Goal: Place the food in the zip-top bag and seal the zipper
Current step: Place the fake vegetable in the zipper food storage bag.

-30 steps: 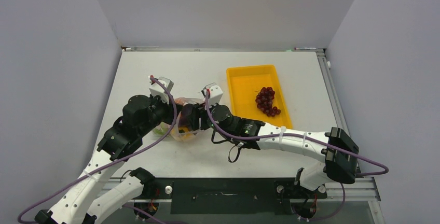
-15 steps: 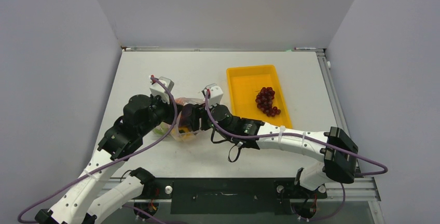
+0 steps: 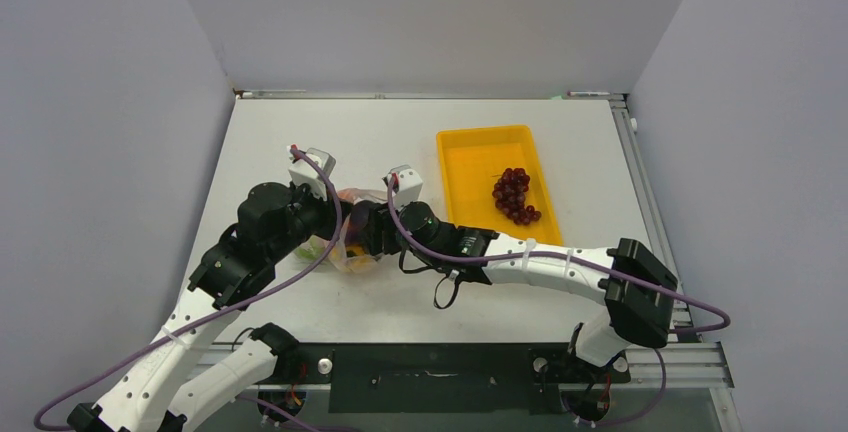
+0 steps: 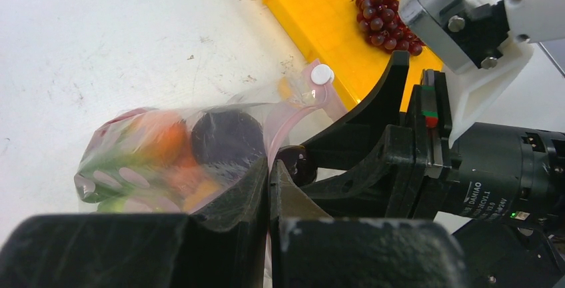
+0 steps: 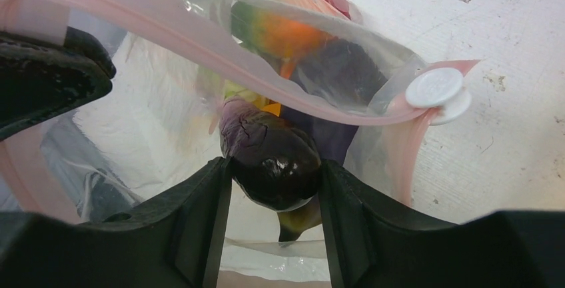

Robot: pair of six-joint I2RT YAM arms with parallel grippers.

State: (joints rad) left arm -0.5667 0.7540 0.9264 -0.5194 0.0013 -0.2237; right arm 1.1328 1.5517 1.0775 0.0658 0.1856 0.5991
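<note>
One eggplant [image 5: 266, 151] in right claw [image 5: 274, 168], long axis seemingly into zip-top bag [image 5: 133, 118].

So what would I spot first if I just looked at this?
Probably the bright yellow tray on the right, with purple-red grapes in it. In the middle, the left gripper pinches the edge of the zip-top bag while the right gripper holds a dark eggplant at its mouth.

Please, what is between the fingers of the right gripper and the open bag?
A dark purple eggplant, held by the right gripper, pokes into the mouth of the zip-top bag. The right wrist view shows it.
</note>
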